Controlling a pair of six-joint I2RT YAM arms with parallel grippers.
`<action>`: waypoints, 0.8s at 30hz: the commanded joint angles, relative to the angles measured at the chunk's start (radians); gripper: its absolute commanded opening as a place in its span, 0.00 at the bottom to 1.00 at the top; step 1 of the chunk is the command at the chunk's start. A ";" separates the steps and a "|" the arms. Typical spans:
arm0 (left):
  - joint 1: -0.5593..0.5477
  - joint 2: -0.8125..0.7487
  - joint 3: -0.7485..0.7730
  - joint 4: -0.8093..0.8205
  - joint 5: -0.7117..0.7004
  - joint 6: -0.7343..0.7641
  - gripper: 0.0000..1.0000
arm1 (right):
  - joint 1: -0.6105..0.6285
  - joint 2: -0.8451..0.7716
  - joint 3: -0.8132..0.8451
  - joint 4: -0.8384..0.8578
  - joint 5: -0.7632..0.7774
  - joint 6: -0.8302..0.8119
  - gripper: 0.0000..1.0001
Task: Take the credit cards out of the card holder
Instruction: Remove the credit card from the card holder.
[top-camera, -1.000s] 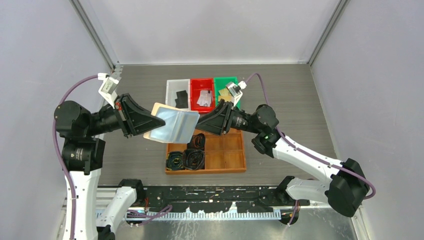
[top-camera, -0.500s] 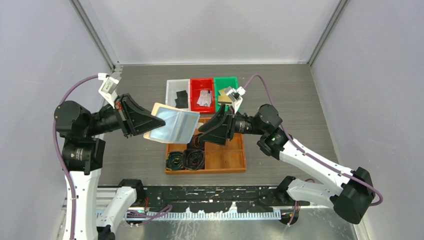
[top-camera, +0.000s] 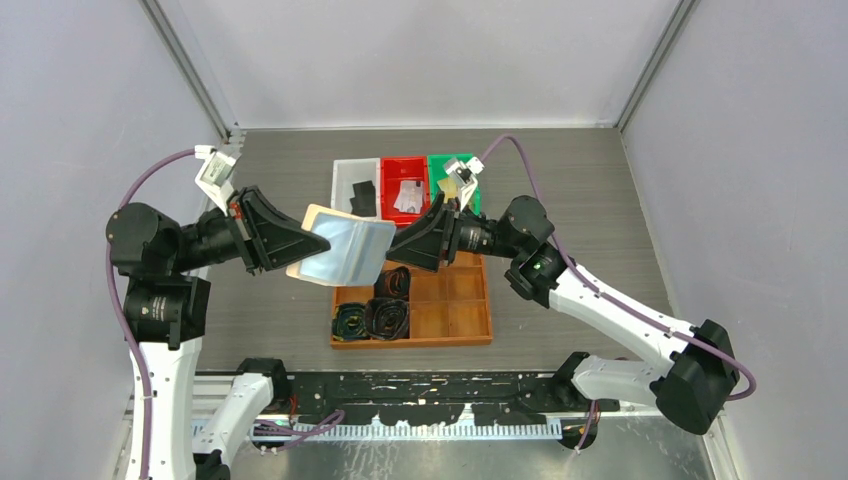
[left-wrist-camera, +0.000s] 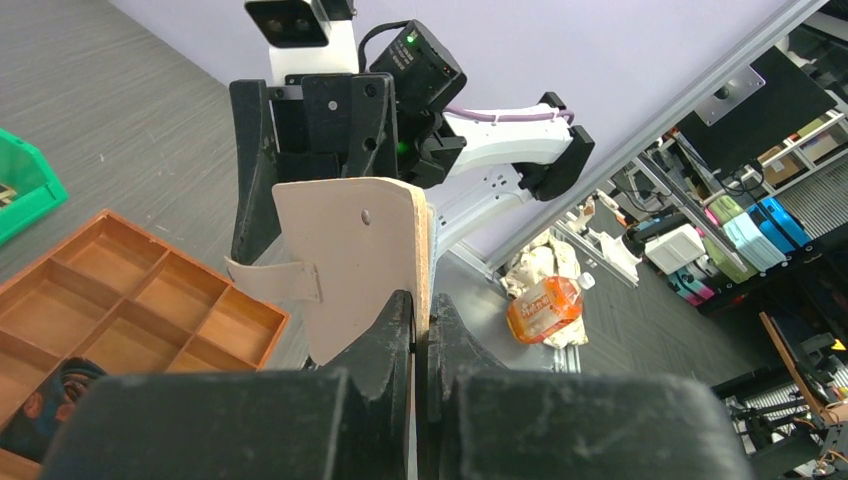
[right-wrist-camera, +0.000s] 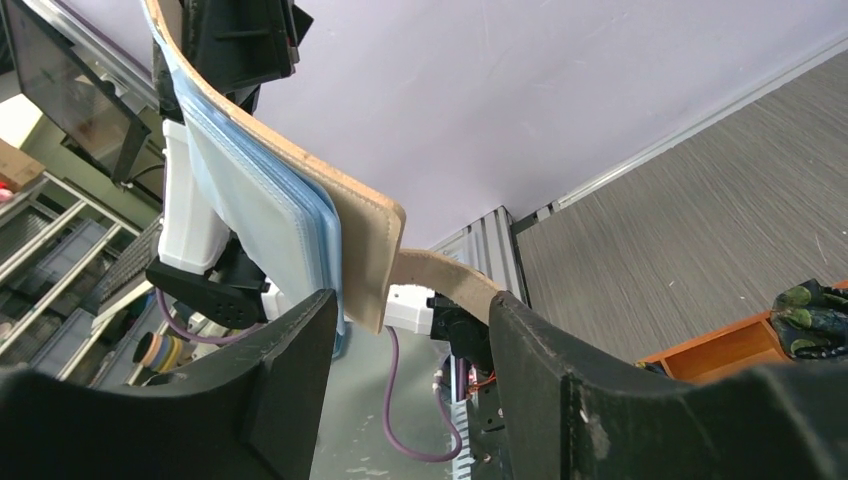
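One card holder, pinched by the left gripper; right gripper gapes around its edge

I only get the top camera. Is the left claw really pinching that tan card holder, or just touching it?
Observer: Pinching. The left wrist view shows the left gripper shut on the card holder at its edge.
Operator: And the other claw?
Observer: The right wrist view shows the right gripper open, its jaws either side of the holder's corner.
Operator: What does the inside look like?
Observer: That view shows several pale blue pockets stacked edge-on, curving with the tan cover.
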 joint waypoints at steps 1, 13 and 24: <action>0.005 -0.009 0.020 0.076 0.003 -0.032 0.00 | -0.003 -0.007 0.055 0.025 0.032 -0.017 0.62; 0.005 -0.012 0.014 0.098 -0.001 -0.049 0.00 | 0.005 0.009 0.075 0.090 0.016 0.057 0.66; 0.005 -0.004 0.014 0.101 -0.009 -0.055 0.00 | 0.060 0.042 0.093 0.133 0.030 0.049 0.73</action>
